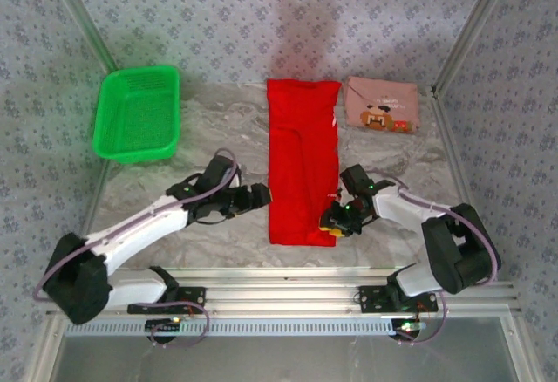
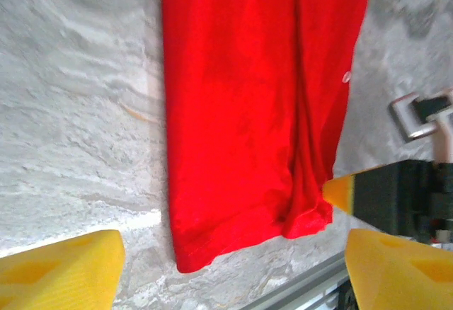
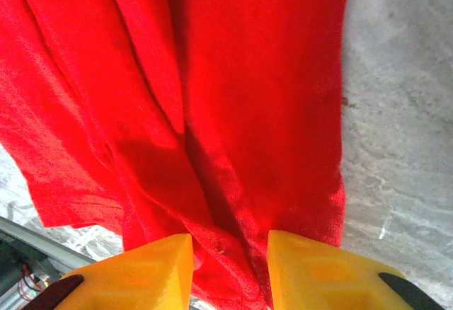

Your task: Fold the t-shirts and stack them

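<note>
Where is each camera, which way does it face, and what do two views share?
Top external: high behind the left arm and right arm, facing down on the marbled table, green plastic mesh basket, folded pink cloth t-shirt and red cloth t-shirt.
Left wrist: beside that red t-shirt, facing its near hem; left arm's yellow fingers wide apart at the bottom.
Right wrist: close over that hem; right arm's yellow fingers straddle it.
Shared: both wrist views show that hem.
</note>
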Controlling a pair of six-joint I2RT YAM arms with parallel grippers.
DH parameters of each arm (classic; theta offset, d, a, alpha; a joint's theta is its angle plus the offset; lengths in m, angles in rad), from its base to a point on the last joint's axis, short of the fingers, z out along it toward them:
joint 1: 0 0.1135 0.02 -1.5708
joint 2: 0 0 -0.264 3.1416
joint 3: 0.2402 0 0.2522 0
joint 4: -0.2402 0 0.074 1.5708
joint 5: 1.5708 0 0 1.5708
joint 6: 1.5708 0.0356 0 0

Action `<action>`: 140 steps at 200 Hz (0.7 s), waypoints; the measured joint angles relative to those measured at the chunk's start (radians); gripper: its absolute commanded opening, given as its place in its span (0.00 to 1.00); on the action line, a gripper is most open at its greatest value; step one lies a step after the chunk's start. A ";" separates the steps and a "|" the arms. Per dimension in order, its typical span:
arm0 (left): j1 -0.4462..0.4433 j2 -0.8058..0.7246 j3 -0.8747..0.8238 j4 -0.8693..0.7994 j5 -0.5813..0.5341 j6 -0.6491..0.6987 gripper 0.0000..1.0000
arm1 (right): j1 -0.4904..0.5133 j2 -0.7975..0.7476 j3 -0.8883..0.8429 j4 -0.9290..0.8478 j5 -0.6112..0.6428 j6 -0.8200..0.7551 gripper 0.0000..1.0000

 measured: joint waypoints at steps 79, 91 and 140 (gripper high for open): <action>0.110 -0.357 -0.085 -0.173 -0.093 0.015 0.87 | 0.093 0.068 0.080 -0.022 0.038 -0.021 0.10; 0.119 -0.390 -0.110 -0.200 -0.094 0.015 0.87 | 0.106 0.072 0.099 -0.030 0.039 -0.023 0.05; 0.127 -0.435 -0.182 -0.249 -0.090 0.010 0.87 | 0.166 0.133 0.189 -0.051 0.042 -0.021 0.05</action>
